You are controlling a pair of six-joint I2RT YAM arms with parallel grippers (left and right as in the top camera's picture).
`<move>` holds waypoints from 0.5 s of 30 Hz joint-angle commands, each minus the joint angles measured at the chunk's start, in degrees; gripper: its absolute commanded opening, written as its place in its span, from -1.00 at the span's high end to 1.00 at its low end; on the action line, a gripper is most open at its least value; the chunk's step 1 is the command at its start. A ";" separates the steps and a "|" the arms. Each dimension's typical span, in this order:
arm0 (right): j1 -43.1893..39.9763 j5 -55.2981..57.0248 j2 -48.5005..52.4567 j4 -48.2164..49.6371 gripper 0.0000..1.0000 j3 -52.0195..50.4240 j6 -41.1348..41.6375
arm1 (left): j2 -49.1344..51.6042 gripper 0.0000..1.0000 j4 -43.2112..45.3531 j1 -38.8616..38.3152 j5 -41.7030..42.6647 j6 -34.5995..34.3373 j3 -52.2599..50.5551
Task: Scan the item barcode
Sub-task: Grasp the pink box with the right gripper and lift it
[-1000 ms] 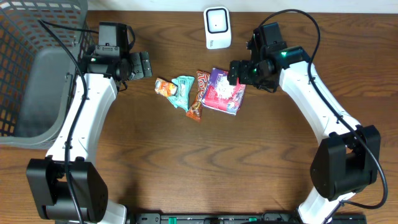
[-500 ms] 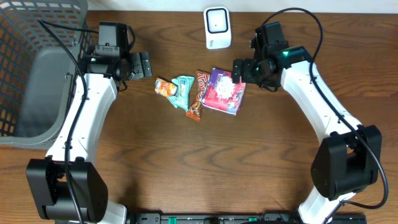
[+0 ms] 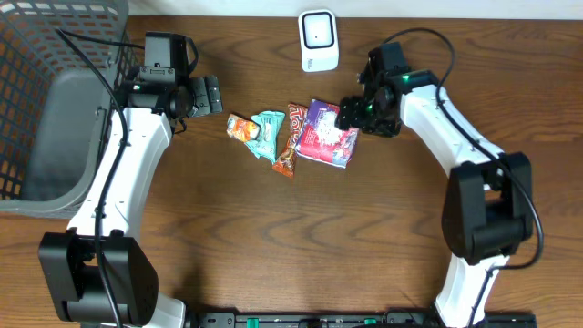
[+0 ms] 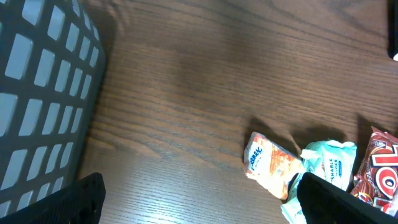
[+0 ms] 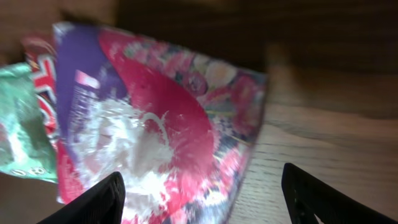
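Several snack packets lie mid-table: a purple-and-pink packet (image 3: 324, 135), a red-brown bar (image 3: 286, 139), a teal packet (image 3: 269, 131) and an orange one (image 3: 240, 128). My right gripper (image 3: 352, 113) hangs over the purple packet's right edge. In the right wrist view the purple packet (image 5: 155, 124) fills the space between the spread fingers of my right gripper (image 5: 211, 202), which is open. No barcode shows on it. The white scanner (image 3: 318, 40) stands at the back. My left gripper (image 3: 208, 94) is open, left of the packets; in its wrist view the left gripper (image 4: 202, 205) holds nothing.
A grey mesh basket (image 3: 55, 100) takes up the table's left end, its wall (image 4: 37, 93) close to my left gripper. Bare wood lies between the packets and the front edge.
My right gripper has moved left and lower onto the purple packet's right edge, and its jaws have narrowed a little. The left arm and the packets have not moved.
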 commanded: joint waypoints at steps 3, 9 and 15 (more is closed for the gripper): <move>-0.94 -8.48 4.15 -0.07 -0.50 -0.46 -4.94 | 0.48 -0.96 -0.13 0.26 -0.55 0.52 -0.17; -1.79 -8.39 6.62 -0.42 0.03 -0.46 -5.14 | 0.48 -0.96 -0.13 0.26 -0.55 0.52 -0.17; -1.79 -4.20 4.57 -1.75 0.36 -0.24 -5.16 | 0.48 -0.96 -0.13 0.26 -0.52 0.52 -0.17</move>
